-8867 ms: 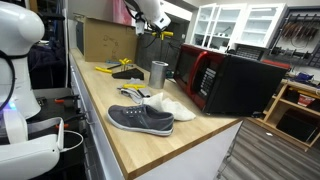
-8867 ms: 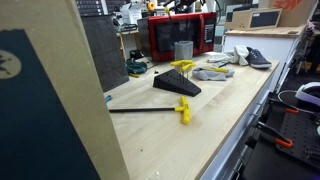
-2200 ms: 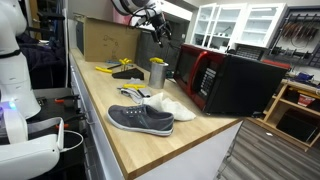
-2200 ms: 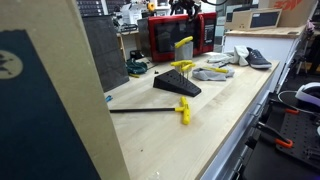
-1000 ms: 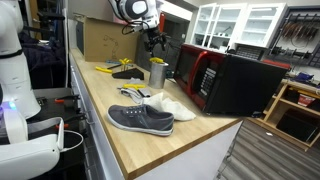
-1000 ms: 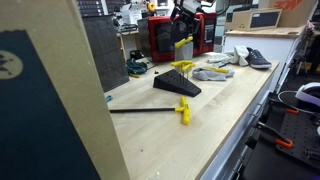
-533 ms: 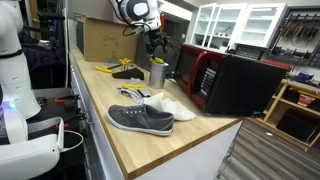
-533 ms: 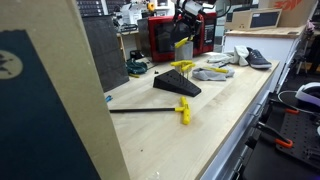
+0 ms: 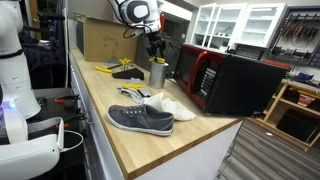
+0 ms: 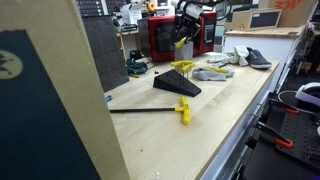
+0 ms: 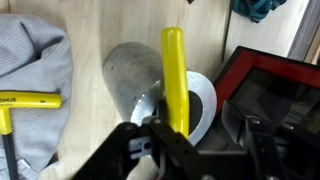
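My gripper is open at a yellow-handled tool that stands upright in a grey metal cup. In the wrist view the yellow handle lies across the cup's open mouth. The cup stands on the wooden bench next to a red and black microwave. In an exterior view the gripper and the yellow tool leave most of the cup visible.
A grey shoe and a white cloth lie near the bench's front. Yellow T-handle tools and a cardboard box sit behind the cup. A grey cloth lies beside the cup. A black wedge and a yellow-handled tool lie mid-bench.
My gripper has come down from above the bench to just over the cup; the last half second shows only a slight lowering.
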`<state>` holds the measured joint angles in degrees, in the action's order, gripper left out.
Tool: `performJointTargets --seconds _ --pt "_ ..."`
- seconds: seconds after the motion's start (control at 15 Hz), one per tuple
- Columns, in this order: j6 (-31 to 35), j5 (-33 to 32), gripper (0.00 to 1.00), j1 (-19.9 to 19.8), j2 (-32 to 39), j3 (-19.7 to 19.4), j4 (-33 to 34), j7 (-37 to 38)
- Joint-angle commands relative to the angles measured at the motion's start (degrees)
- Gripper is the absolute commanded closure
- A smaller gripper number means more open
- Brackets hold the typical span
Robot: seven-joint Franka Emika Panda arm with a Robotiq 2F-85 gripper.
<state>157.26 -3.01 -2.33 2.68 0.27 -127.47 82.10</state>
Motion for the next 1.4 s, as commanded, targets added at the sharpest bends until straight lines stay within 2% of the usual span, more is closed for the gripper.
performJointTargets --seconds 0.0,0.2,0.27,0.4,0.6,1.33 --pt "0.6 2.5 0.73 0.8 0.1 -0.7 0.4 -2.6" --pt "0.4 4.4 0.95 0.9 0.0 -0.5 0.8 -4.7" --pt "0.3 5.5 0.99 0.9 -0.1 -0.5 0.9 -5.7" --pt "-0.3 7.9 0.94 0.9 -0.6 -0.3 1.3 -8.5" --pt "-1.6 9.5 0.94 1.0 -1.4 -0.3 2.0 -12.5" --pt "-7.8 0.7 0.94 0.7 -7.5 0.1 9.1 -11.5"
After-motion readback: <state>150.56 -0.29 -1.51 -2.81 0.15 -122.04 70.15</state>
